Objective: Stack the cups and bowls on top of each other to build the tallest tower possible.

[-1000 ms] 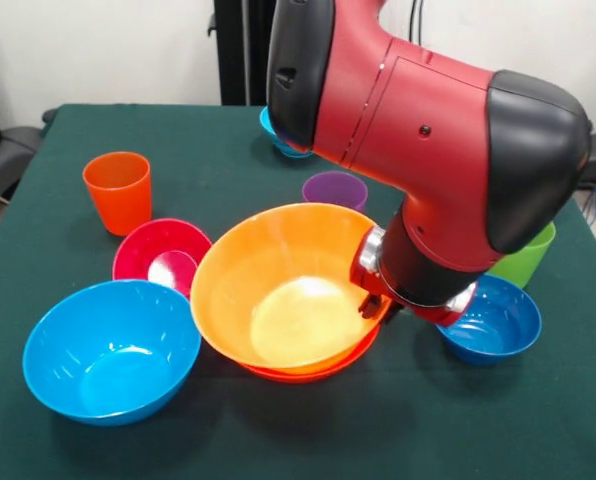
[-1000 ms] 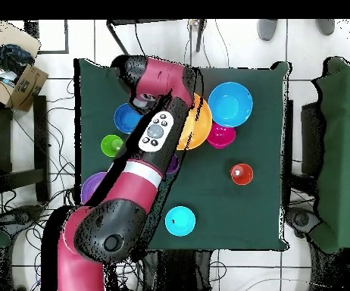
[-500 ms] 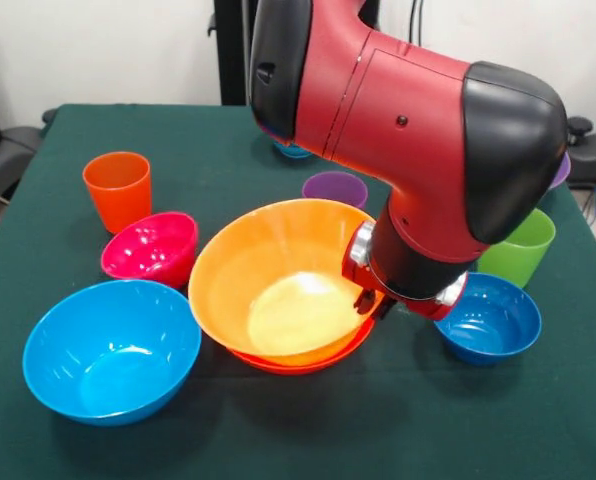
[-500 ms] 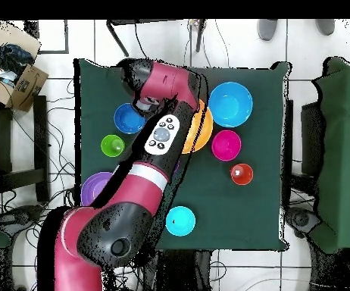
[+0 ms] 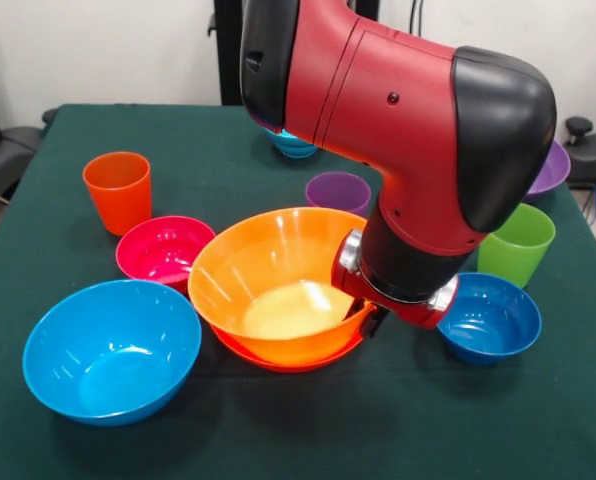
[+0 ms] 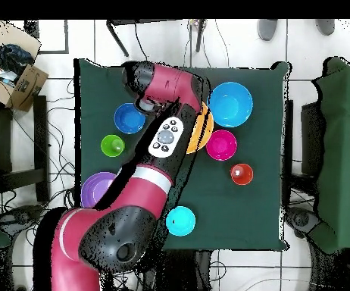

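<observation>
Green cloth is spread over the bench (image 5: 98, 120). At centre, the glossy yellow-orange bowl (image 5: 268, 285) is nested, tilted, in the orange-red bowl (image 5: 278, 357); both hold nothing. The gripper (image 5: 373, 320) is at its 3 o'clock rim; the jaws are closed on it. Sky-blue bowl (image 5: 111, 350) is seen at 8 o'clock, magenta bowl (image 5: 163, 250) at 10, dark blue bowl (image 5: 490, 318) at 3.

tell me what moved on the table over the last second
The yellow-orange bowl, tilted on the orange-red bowl, settled lower as the gripper at its rim moved sideways. The magenta bowl rocked, then settled upright. The sky-blue bowl, dark blue bowl and the cups stayed put.
</observation>
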